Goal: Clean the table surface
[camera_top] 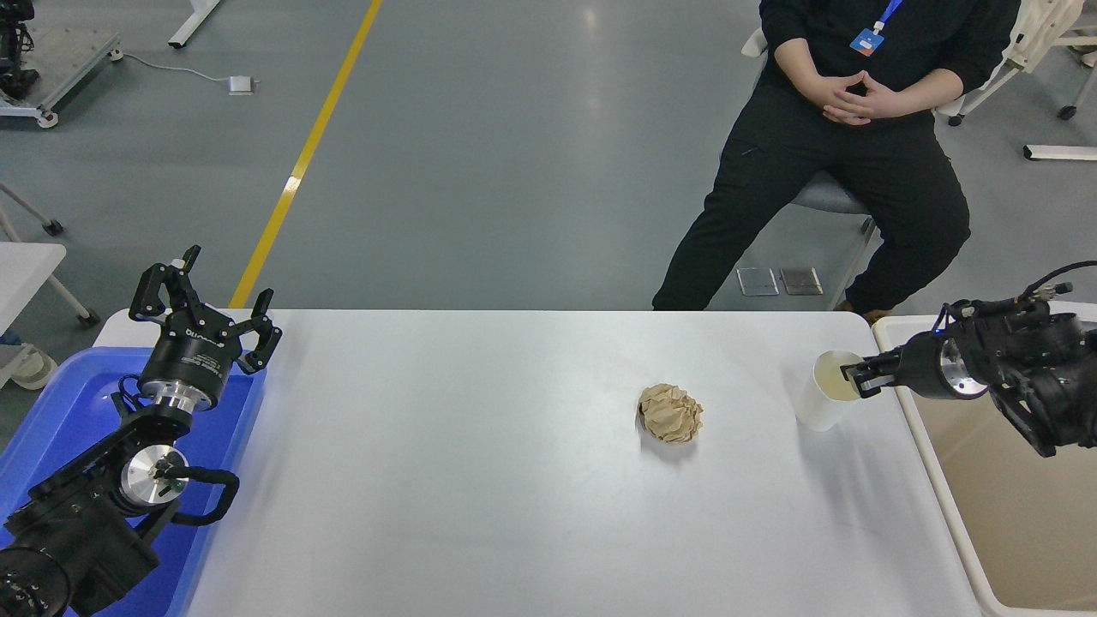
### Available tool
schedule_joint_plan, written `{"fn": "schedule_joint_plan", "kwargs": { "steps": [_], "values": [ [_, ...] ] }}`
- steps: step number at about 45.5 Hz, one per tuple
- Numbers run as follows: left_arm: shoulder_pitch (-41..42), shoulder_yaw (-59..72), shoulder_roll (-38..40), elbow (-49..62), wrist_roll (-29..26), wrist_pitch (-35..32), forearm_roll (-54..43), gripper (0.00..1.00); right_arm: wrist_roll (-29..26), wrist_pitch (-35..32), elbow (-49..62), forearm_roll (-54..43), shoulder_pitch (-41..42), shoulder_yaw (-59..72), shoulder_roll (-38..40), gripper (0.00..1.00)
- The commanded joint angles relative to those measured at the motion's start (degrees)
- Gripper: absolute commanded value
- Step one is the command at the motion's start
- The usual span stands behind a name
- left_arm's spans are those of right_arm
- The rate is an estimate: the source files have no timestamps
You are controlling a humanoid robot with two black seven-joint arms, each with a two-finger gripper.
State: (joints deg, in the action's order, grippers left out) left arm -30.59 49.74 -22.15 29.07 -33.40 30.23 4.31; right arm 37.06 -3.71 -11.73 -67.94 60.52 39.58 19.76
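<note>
- Right claw (850,377) enters from the right edge of the frame, pointing left. Its fingers are pinched on the near-right rim of a white paper cup (824,392), one finger apparently inside the rim and one outside.
- Left claw (208,302) is parked at the lower left of the frame, above a blue tray (51,411), with its fingers spread and nothing held.
- Table surface (446,480) fills the lower centre of the frame, from the blue tray on the left to a beige bin (1011,514) at the lower right.
- Crumpled brown paper ball (670,413) lies on the table, right of centre, left of the cup and clear of it.
- Cup stands upright near the right edge of the table, just beside the bin rim.
- Key relation: the bin lies directly to the right of the cup, on the same side the right arm comes from. The right arm is far nearer to both cup and paper ball than the left arm. The likely move is a lift, then a short carry rightward over the rim.
- Risk: a one-sided rim pinch may let the cup tilt.
- Person (857,128) sits beyond the far edge, upper right of the frame, hands clasped, clear of the table.
</note>
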Motion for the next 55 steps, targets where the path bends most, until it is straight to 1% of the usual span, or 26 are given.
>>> {"fn": "schedule_joint_plan", "kwargs": {
  "steps": [1, 11, 25, 34, 43, 48, 55],
  "values": [
    [0.0, 0.0, 0.0, 0.0, 0.0, 0.0, 0.0, 1.0, 0.6, -0.1, 0.3, -0.3, -0.1, 0.1, -0.3, 0.0],
    [0.0, 0.0, 0.0, 0.0, 0.0, 0.0, 0.0, 1.0, 1.0, -0.2, 0.5, -0.2, 0.0, 2.7, -0.3, 0.0],
    [0.0, 0.0, 0.0, 0.0, 0.0, 0.0, 0.0, 1.0, 1.4, -0.2, 0.5, 0.4, 0.0, 2.0, -0.2, 0.0],
    [0.0, 0.0, 0.0, -0.1, 0.0, 0.0, 0.0, 1.0, 3.0, -0.4, 0.5, 3.3, 0.7, 1.9, -0.1, 0.0],
    [0.0, 0.0, 0.0, 0.0, 0.0, 0.0, 0.0, 1.0, 6.5, -1.2, 0.4, 3.5, 2.5, 2.1, 0.7, 0.0],
    [0.0, 0.0, 0.0, -0.1, 0.0, 0.0, 0.0, 1.0, 8.5, -2.4, 0.0, 3.6, 4.2, 2.1, 2.6, 0.0],
    [0.0, 0.0, 0.0, -0.1, 0.0, 0.0, 0.0, 1.0, 12.9, -4.1, 0.1, 3.7, 6.5, 2.0, 4.7, 0.0]
  ]
}}
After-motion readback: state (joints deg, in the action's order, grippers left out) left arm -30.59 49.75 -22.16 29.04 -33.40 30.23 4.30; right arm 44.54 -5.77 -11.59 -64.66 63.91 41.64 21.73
